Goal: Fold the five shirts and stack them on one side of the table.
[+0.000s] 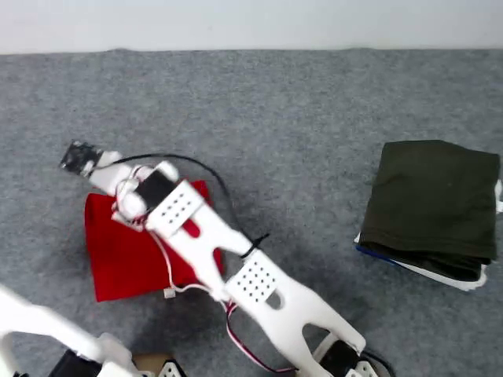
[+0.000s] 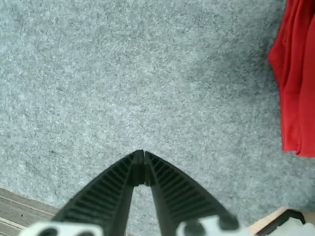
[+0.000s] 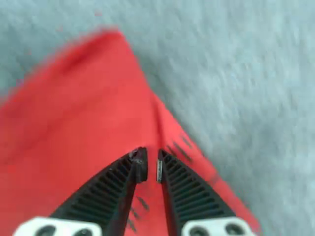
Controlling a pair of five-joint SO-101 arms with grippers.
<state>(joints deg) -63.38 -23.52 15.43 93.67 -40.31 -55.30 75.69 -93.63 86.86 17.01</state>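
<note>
Where the right hand point(image 3: 149, 167) hangs, the red shirt point(image 3: 74, 123) lies directly beneath.

No text, number or sign can be read here. The red shirt point(image 3: 74, 123) carries a few short dark marks point(image 3: 178, 142) just beside the right gripper point(image 3: 149, 166), too blurred to tell whether they are letters.

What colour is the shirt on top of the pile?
The top shirt is dark green; the high view shows it best.
</note>
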